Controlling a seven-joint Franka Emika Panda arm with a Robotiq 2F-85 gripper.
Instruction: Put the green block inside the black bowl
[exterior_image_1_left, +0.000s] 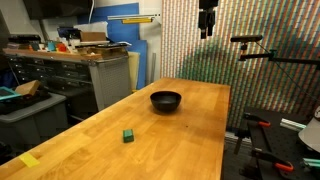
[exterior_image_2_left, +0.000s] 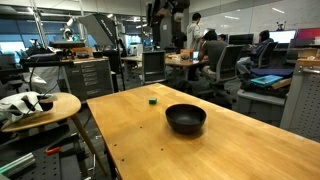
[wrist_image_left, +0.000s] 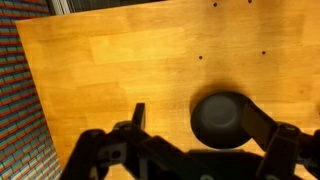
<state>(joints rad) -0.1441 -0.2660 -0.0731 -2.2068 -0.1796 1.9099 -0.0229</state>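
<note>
Hanging high over the surface (exterior_image_1_left: 190, 140), the jaws stand wide and empty above the black bowl (wrist_image_left: 220, 118). Left of the bowl in both exterior views sits the green block (exterior_image_1_left: 128, 135), absent from the wrist view; descending without recentring would likely miss or knock it.

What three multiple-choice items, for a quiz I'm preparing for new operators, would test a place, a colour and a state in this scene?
1. Where is the green block?
A. on the table, apart from the black bowl
B. inside the bowl
C. in the pincer
2. What colour is the bowl?
A. white
B. red
C. black
3. How is the pincer?
A. shut on the block
B. open and empty, above the table
C. shut on the bowl's rim

Answers:
1 A: bare wood separates block and bowl in both exterior views.
2 C: it looks glossy black in every view.
3 B: the wrist view shows its fingers spread, gripping nothing.
</note>
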